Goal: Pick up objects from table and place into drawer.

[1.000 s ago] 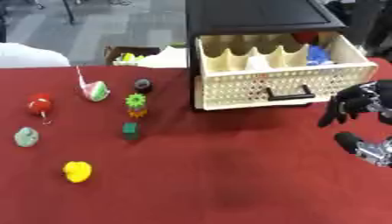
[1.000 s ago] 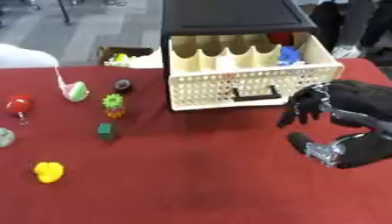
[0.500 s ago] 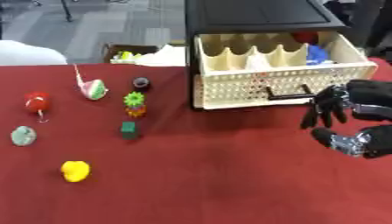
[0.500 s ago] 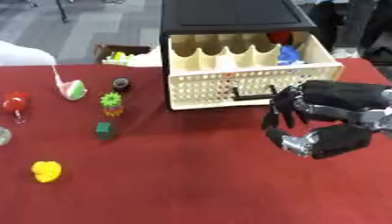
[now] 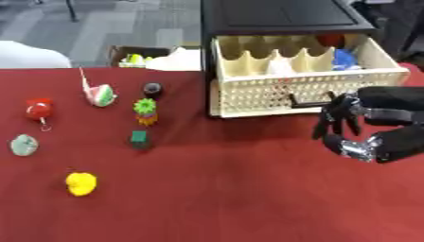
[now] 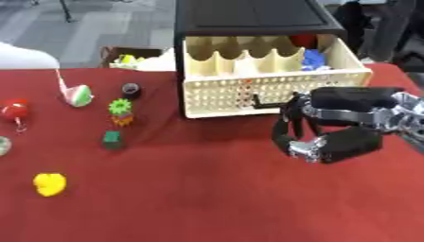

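The things I have to collect lie well to my left on the red table: a yellow piece nearest the front, a pale green one, a red one with a small hook, a green and red wedge with a stick, a small dark round thing, a green and orange flower-shaped toy and a dark green block. None of them is in my grasp. The cream drawer stands pulled out from the black cabinet, with a blue thing and a red thing already at its right end. My right hand hangs just in front of the drawer's face, fingers curled downward around nothing, thumb below them. My left hand shows in neither view. I judge the next step is a long reach across to the toys, and the risks come from that: sweeping low, I could knock the block or the flower toy aside; lifting too near the drawer, my fingers could catch its handle or push the front shut. The round pieces look likely to roll if nudged.
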